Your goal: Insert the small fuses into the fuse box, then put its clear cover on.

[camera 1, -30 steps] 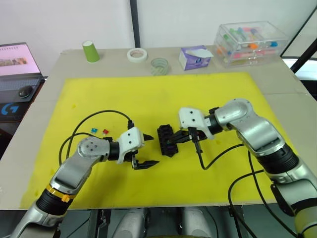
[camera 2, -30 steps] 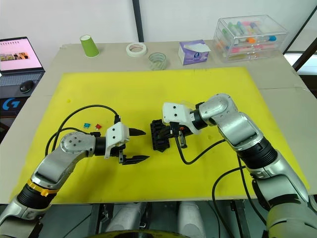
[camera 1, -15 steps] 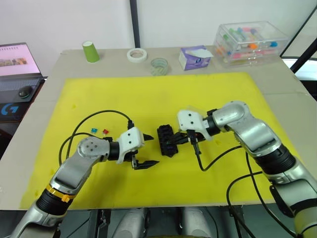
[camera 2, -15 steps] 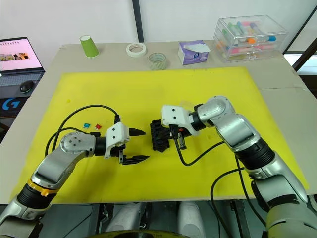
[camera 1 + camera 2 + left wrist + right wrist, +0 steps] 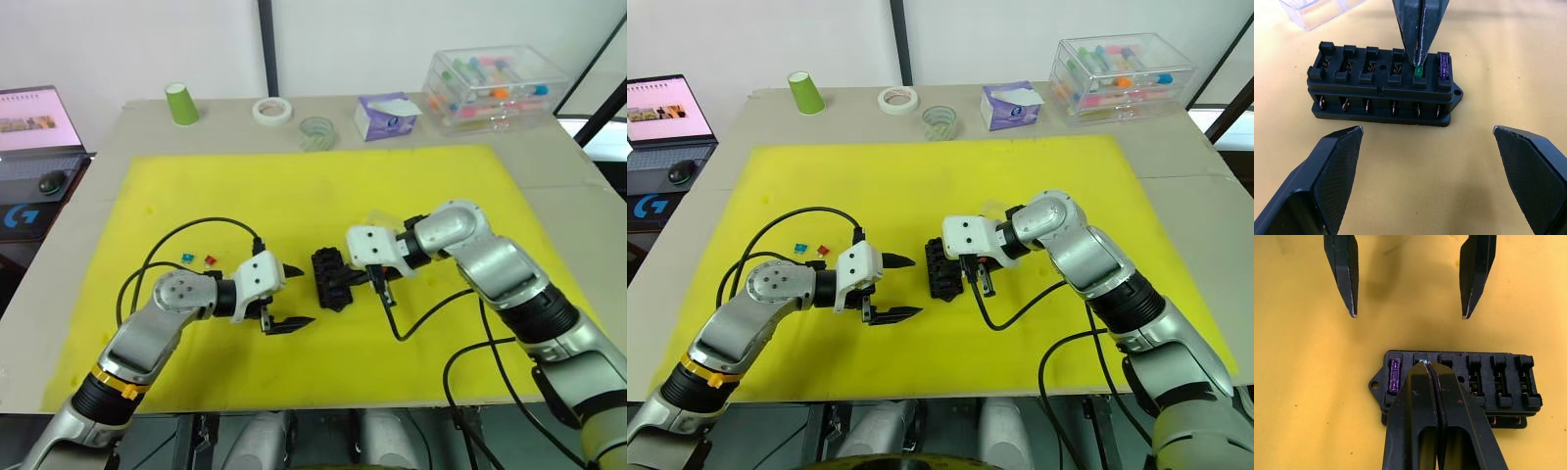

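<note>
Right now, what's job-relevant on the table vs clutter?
Job: fuse box; green fuse pinched by right hand; purple fuse seated; blue fuse and red fuse loose; clear cover.
Clutter: green cup, tape rolls, tissue box, storage box, laptop.

right end effector (image 5: 1426,363) closed over fuse box (image 5: 1498,382)

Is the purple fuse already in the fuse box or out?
In. The purple fuse sits in the fuse box's end slot.
</note>
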`<action>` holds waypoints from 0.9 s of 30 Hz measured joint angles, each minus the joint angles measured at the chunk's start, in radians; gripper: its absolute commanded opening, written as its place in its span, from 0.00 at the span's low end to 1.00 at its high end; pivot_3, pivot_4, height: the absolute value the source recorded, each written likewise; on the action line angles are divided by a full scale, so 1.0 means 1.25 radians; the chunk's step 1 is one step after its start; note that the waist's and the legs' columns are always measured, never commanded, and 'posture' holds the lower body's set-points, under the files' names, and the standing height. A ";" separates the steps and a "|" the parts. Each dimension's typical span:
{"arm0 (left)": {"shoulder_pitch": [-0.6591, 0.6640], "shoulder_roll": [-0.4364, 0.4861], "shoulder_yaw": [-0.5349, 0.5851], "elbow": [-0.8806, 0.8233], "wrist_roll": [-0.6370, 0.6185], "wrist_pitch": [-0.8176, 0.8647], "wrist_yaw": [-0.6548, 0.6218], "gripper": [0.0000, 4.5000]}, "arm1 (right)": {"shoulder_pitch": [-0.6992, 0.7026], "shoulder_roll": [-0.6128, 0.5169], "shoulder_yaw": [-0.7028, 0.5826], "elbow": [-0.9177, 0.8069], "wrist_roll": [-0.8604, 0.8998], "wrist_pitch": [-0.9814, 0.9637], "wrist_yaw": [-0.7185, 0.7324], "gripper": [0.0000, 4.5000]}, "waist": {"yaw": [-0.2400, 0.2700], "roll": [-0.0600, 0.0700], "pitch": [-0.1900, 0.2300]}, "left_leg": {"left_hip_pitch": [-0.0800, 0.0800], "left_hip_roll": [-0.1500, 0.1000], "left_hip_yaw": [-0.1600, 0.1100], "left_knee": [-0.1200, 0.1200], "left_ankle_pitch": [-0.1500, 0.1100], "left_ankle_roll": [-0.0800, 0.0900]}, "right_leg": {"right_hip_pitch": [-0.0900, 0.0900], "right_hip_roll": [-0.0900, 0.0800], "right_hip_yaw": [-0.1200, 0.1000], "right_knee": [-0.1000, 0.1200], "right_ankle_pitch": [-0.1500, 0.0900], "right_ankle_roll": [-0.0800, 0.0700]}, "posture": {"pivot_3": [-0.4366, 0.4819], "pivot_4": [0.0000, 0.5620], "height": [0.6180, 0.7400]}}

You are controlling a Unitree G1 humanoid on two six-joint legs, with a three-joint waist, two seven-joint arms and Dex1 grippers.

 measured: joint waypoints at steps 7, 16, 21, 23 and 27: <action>0.000 0.002 0.014 -0.003 -0.008 0.006 -0.001 1.00 | -0.003 0.011 -0.026 0.003 0.029 0.051 0.012 0.00 | 0.001 0.000 0.000 | 0.000 0.000 0.000 0.000 0.000 0.000 | -0.001 0.000 0.000 0.000 0.000 0.000 | 0.48 0.27 1.00; -0.002 0.054 0.140 -0.104 -0.142 0.131 -0.001 1.00 | -0.059 0.005 -0.121 -0.014 0.120 0.162 0.018 0.00 | -0.002 0.000 0.000 | -0.003 0.000 0.000 0.000 0.000 0.000 | -0.003 0.000 0.000 0.000 0.000 0.000 | 0.48 0.27 1.00; 0.053 0.150 0.312 -0.179 -0.256 0.243 0.004 1.00 | -0.057 -0.051 -0.158 -0.002 0.118 0.138 0.016 0.00 | -0.003 0.000 0.001 | -0.003 0.000 0.000 -0.001 0.000 0.000 | -0.004 0.000 0.001 0.000 0.000 0.000 | 0.48 0.27 1.00; 0.109 0.189 0.407 -0.199 -0.302 0.287 0.002 1.00 | -0.046 -0.084 -0.178 0.015 0.117 0.122 0.017 0.04 | -0.003 0.000 0.001 | -0.003 0.000 0.000 -0.001 0.000 0.000 | -0.004 0.000 0.001 0.000 0.000 0.000 | 0.48 0.27 1.00; 0.307 0.277 0.678 -0.162 -0.317 0.346 -0.060 1.00 | -0.006 -0.202 -0.219 0.097 0.098 0.069 0.039 0.26 | -0.003 0.002 0.002 | -0.003 0.000 0.001 -0.002 0.000 0.000 | -0.005 0.000 0.000 0.000 0.000 0.000 | 0.48 0.27 1.00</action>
